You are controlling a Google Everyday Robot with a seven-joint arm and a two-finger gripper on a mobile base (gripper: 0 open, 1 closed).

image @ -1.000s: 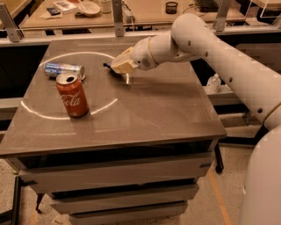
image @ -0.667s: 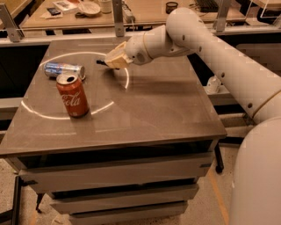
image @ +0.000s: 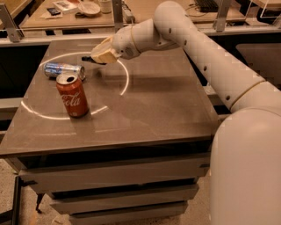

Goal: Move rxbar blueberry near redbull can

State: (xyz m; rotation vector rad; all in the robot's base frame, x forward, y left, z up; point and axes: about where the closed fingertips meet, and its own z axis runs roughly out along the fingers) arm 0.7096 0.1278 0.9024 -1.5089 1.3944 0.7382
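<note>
My gripper [image: 97, 57] is over the far left part of the table, held a little above it. It is shut on the rxbar blueberry [image: 89, 59], whose dark end sticks out to the left of the fingers. The rest of the bar is hidden by the gripper. The redbull can [image: 63, 70] lies on its side, silver and blue, a short way left of and below the gripper. The bar and the can are apart.
A red Coca-Cola can [image: 73, 95] stands upright just in front of the redbull can. The grey table [image: 153, 110] carries a bright ring of light. A bench with clutter [image: 70, 9] runs behind it. My arm reaches in from the right.
My gripper has moved left across the back of the table with the bar in it, closer to the redbull can. Both cans have stayed put.
</note>
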